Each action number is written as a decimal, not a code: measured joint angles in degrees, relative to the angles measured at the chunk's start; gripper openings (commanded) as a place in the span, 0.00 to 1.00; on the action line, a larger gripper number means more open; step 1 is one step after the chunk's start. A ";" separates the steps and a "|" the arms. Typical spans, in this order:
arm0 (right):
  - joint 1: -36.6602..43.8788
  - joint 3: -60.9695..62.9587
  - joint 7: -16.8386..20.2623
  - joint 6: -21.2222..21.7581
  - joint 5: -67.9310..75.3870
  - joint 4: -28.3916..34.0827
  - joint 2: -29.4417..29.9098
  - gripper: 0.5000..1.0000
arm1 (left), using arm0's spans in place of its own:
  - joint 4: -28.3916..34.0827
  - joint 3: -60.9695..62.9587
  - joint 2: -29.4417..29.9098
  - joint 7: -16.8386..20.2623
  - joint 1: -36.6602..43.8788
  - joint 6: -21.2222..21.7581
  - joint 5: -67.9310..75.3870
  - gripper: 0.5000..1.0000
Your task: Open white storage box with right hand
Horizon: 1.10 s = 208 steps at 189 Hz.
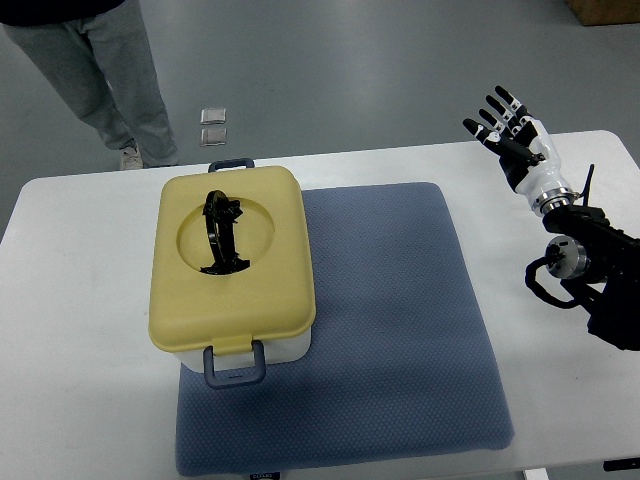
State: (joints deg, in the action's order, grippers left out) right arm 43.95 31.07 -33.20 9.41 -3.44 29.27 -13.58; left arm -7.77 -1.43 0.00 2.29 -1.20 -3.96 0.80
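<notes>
A white storage box (290, 348) with a pale yellow lid (232, 260) stands on the left part of a blue-grey mat (390, 330). A black folding handle (222, 235) lies in the lid's round recess. Dark blue latches show at the near edge (234, 366) and the far edge (231, 163), both swung out from the box. My right hand (510, 135) is raised over the table's far right, well away from the box, fingers spread and holding nothing. The left arm does not show.
The white table (80, 300) carries the mat at its middle. A person's legs in grey trousers (110, 70) stand beyond the table's far left corner. Two small clear items (213, 125) lie on the floor behind the box.
</notes>
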 measured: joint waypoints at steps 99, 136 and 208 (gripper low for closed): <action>8.61 -3.22 0.34 -0.16 -8.71 0.94 -2.24 0.85 | -0.06 -0.07 0.00 0.00 -0.30 0.00 -0.02 1.00; 16.47 -8.13 0.04 0.44 -24.64 4.34 -6.72 0.85 | -0.05 0.05 0.00 0.00 -0.30 0.00 -0.02 1.00; 31.72 -11.21 -1.70 1.81 -69.37 24.43 -12.41 0.84 | -0.05 0.12 0.00 0.00 -0.29 0.00 -0.02 1.00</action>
State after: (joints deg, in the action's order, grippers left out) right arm 75.67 19.86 -34.90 11.22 -72.81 53.70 -25.99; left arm -7.83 -1.31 0.00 2.29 -1.49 -3.96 0.78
